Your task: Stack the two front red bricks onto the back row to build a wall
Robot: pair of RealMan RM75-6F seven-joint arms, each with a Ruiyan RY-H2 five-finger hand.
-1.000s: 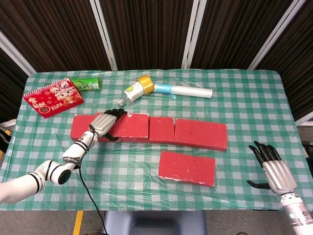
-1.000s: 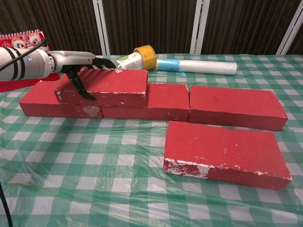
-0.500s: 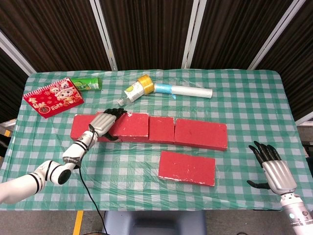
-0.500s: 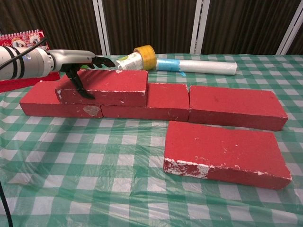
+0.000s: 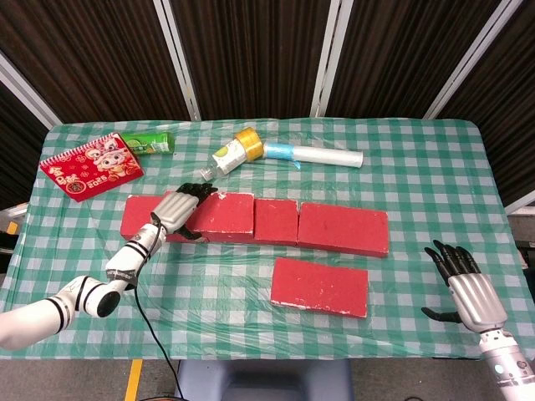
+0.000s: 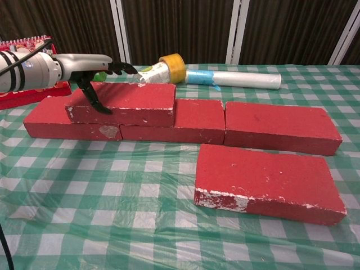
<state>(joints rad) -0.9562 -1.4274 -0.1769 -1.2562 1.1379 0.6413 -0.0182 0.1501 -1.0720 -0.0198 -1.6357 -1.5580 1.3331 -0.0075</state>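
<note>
left arm: cut off at chest view's left edge
notebook: mostly hidden behind the arm
right hand: outside chest view

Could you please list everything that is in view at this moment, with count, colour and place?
Rectangular red bricks: five. Three lie in the back row; one is stacked on the row's left part; one lies flat in front.
Green-and-white checked tablecloth: one, covers the table.
Red spiral-bound notebook: one, back left.
Green packet: one, beside the notebook.
Clear plastic bottle: one, back centre.
Yellow tape roll: one, around the bottle's base.
White roll with blue band: one, right of the tape.
Left hand: silver and black, at the stacked brick's left end.
Right hand: silver and black, open, near right.
</note>
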